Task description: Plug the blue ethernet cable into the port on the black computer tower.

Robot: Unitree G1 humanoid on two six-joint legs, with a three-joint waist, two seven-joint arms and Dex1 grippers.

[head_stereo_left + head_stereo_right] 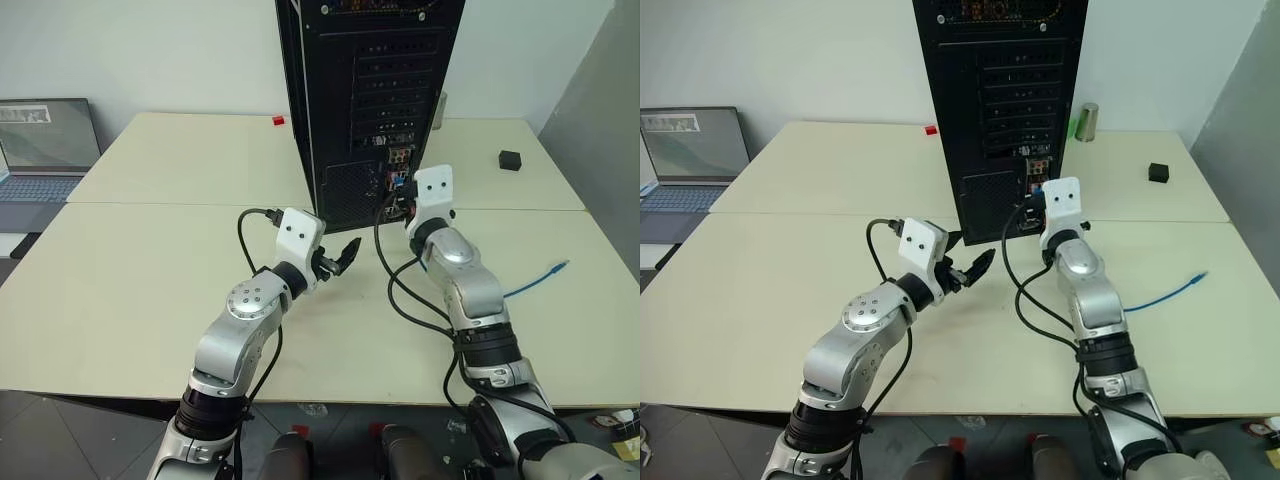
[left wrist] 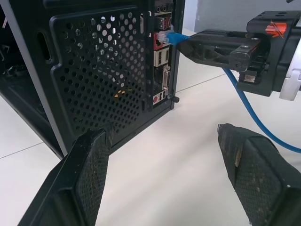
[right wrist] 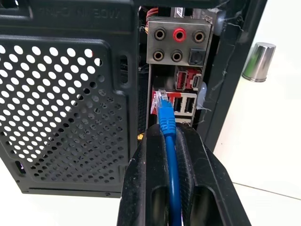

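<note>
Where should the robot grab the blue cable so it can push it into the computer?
Best just behind the clear plug, on the blue boot. The right gripper is shut on the blue ethernet cable there, coming straight at the black computer tower, so the plug points forward.

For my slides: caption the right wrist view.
Right gripper shut on the blue ethernet cable, its clear plug at the port on the black computer tower.

Two silver-grey arms with black joint bands, white wrist housings behind textured black fingers [image 2: 87, 174], loose black cords [image 1: 400, 290] looping alongside.
</note>
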